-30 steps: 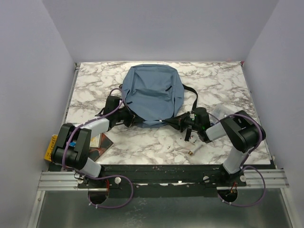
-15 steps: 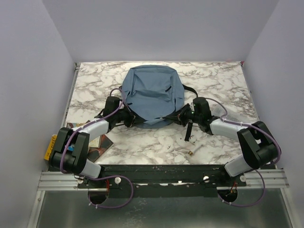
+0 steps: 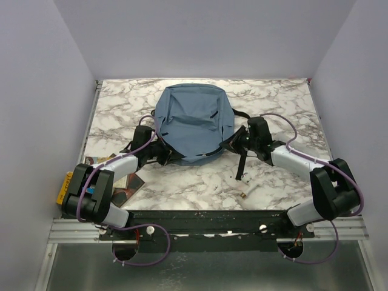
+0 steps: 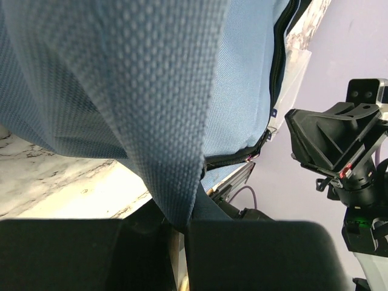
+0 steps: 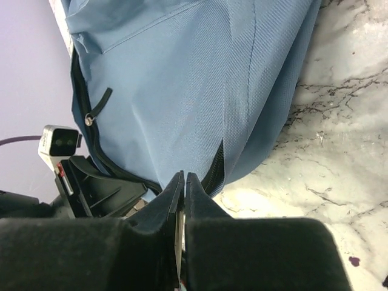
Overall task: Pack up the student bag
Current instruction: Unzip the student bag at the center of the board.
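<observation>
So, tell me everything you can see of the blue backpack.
The backpack is dusty-blue woven cloth, rounded, with black zips and webbing. It lies at the far middle of the marble table. The left gripper, jaws shut, pinches a blue fold; the right gripper, jaws shut, is at its near zip edge.

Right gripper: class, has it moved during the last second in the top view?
Yes. The right gripper moved away from the near edge of the table, toward the student bag.
</observation>
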Action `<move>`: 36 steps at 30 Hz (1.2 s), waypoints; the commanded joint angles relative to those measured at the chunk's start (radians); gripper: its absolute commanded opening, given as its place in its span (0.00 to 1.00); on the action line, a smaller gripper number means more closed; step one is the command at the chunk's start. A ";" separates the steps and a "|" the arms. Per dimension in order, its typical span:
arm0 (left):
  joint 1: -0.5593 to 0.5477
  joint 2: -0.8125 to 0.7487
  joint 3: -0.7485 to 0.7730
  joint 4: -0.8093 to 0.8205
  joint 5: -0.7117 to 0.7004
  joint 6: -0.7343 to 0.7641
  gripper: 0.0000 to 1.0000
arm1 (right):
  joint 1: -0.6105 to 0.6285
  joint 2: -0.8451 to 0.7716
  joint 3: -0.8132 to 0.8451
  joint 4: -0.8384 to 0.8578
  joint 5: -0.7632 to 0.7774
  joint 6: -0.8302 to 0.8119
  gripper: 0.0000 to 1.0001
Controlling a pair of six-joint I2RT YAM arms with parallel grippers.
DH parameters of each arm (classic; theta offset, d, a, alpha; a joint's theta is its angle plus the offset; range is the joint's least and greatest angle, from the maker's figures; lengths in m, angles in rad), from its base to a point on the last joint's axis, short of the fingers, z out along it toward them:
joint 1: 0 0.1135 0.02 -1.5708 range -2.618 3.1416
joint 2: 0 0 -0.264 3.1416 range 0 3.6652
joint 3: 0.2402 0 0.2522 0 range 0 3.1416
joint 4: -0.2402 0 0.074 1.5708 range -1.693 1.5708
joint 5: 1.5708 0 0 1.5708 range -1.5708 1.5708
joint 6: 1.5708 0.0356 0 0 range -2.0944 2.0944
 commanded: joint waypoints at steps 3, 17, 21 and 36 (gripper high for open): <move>0.002 -0.015 0.008 -0.006 -0.009 0.020 0.00 | -0.003 0.029 0.018 0.036 -0.067 -0.123 0.38; 0.002 0.005 0.014 -0.001 0.005 0.016 0.00 | 0.000 0.124 -0.119 0.458 -0.307 -0.029 0.46; 0.002 0.013 0.017 0.000 0.009 0.013 0.00 | 0.002 0.117 -0.136 0.467 -0.341 -0.006 0.45; 0.002 0.048 0.034 0.003 0.021 0.015 0.00 | 0.014 0.126 -0.105 0.285 -0.432 -0.172 0.43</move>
